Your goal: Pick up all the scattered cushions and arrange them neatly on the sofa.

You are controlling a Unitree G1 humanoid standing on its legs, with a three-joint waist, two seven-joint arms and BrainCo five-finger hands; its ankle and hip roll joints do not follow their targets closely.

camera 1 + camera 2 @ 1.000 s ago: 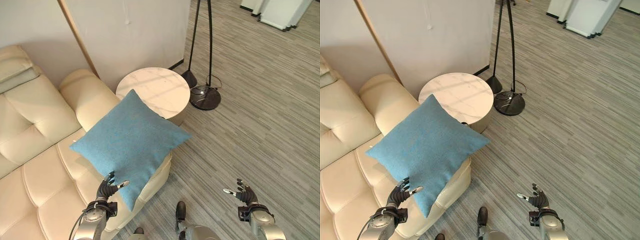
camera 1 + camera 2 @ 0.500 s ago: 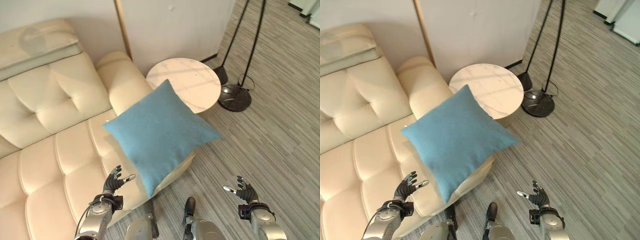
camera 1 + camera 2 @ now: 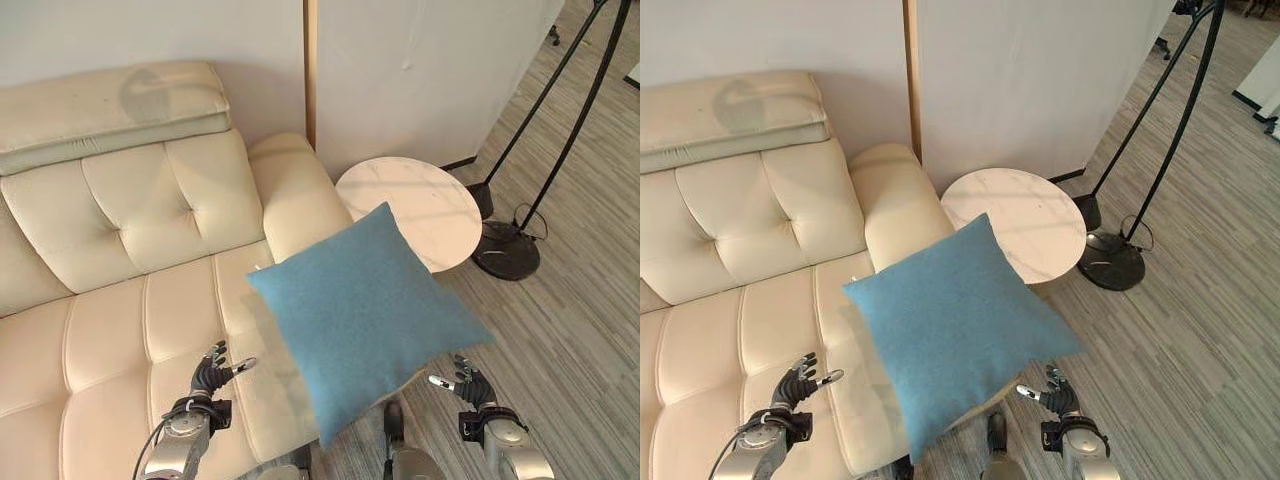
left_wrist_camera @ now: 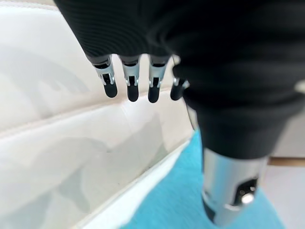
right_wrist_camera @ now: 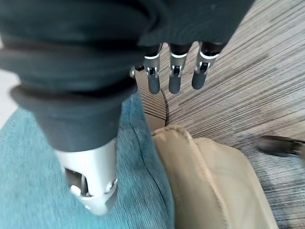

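One blue cushion [image 3: 365,320], one sofa [image 3: 130,240]

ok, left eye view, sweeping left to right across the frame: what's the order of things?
Sofa → left hand → blue cushion → right hand → floor lamp base. The round side table overlaps the cushion's span, so I leave it out.

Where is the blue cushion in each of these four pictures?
Left eye view: the blue cushion sits at centre, over the sofa's front edge.
Right eye view: the cushion is again at centre, just below the round table.
Left wrist view: a blue patch beside the cream sofa.
Right wrist view: blue cloth next to the sofa's edge.
Shared landmark: the cream sofa.
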